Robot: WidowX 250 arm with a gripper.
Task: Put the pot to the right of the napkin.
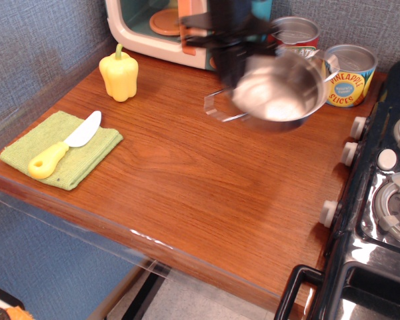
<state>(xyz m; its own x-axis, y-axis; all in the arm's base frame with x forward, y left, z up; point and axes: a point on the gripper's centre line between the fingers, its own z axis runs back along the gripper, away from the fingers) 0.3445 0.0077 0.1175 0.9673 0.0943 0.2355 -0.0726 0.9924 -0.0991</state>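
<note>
Pot (pixel 280 90) is up in the air, blurred, tilted so its open bowl faces the camera, hanging in front of the tomato can (pixel 295 30) and just left of the pineapple can (pixel 347 73). Gripper (pixel 235 67) is at the pot's left rim, fingers clamped on that rim, though blur smears the tips. One wire handle (pixel 217 110) juts out to the pot's lower left, clear of the table (pixel 187 180). Napkin (pixel 61 148) lies flat, well apart to the pot's lower left, at the table's near left corner. A yellow-handled knife (pixel 63 145) rests across the napkin. Pepper (pixel 119 73) stands behind the napkin, upright. Microwave (pixel 163 27) sits behind the gripper. Stove (pixel 380 200) is to the pot's right.
</note>
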